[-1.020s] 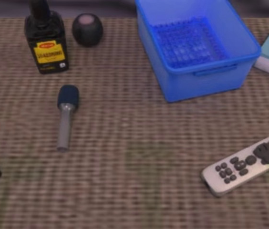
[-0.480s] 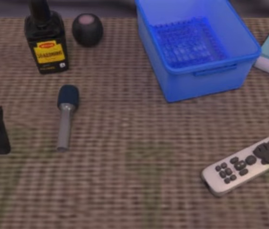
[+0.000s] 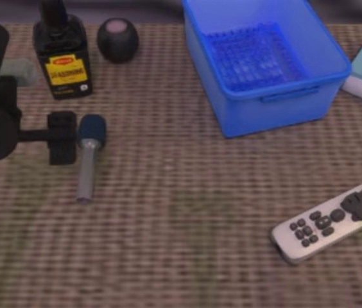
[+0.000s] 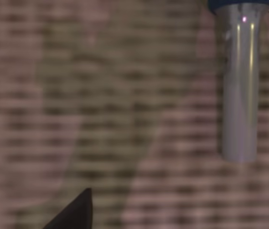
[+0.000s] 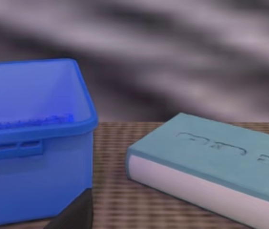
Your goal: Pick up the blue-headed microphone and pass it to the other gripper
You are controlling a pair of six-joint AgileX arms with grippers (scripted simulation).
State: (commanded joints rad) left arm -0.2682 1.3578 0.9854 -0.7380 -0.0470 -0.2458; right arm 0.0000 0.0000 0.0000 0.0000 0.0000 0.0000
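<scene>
At the frame's left edge the left gripper (image 3: 62, 137) hovers just beside the blue-headed microphone (image 3: 88, 156) — whether its fingers are spread I cannot tell (nothing held) — the mic lying left of centre below the bottle (image 3: 61, 52).

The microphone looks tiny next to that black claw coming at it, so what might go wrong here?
The left gripper sits right beside the microphone, near its blue head rather than over the handle, so it could nudge the round handle and set it rolling. A grip near the head might also leave the handle drooping. The bottle stands close behind and could be bumped.
</scene>
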